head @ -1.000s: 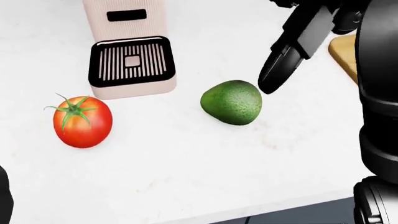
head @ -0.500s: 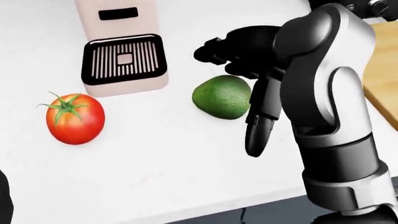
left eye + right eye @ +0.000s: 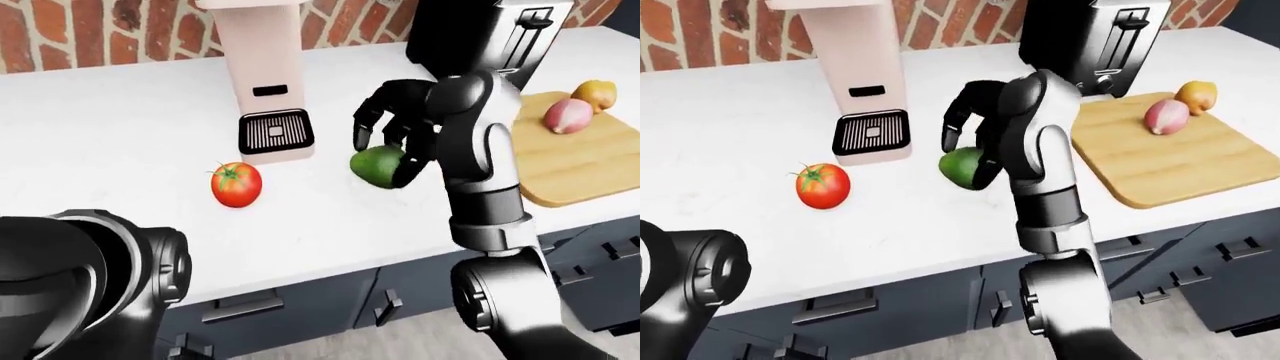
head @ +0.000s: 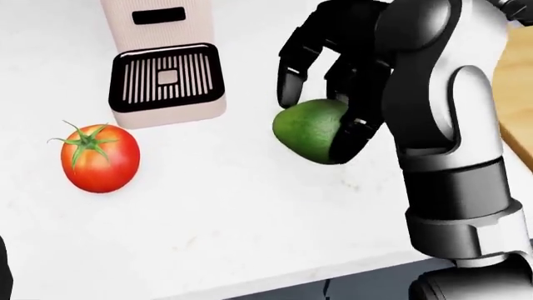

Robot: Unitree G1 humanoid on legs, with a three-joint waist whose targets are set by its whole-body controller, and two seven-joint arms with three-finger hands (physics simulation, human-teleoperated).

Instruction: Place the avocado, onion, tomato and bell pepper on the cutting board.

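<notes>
in the left-eye view the white counter runs across the picture below a brick wall. the right hand hangs over the avocado, which lies on the counter about midway between the wall edge and the near edge. its dark fingers curl down around the fruit's top and right side, partly closed; whether they grip it cannot be told here. the tomato sits on the counter to the left of the avocado, apart from it, just below the pink coffee machine. toward the counter's right end the cutting board lies against the near edge, with the onion and a yellow bell pepper touching each other by its top corner. a black toaster stands at the wall side. the left arm fills the bottom left corner; its hand does not show.

in the head view the avocado rests on the counter with one finger at its upper left and another pressed down its right side. the tomato is well to the left, below the machine's drip grille.

the right-eye view shows the same layout, the onion on the board.
</notes>
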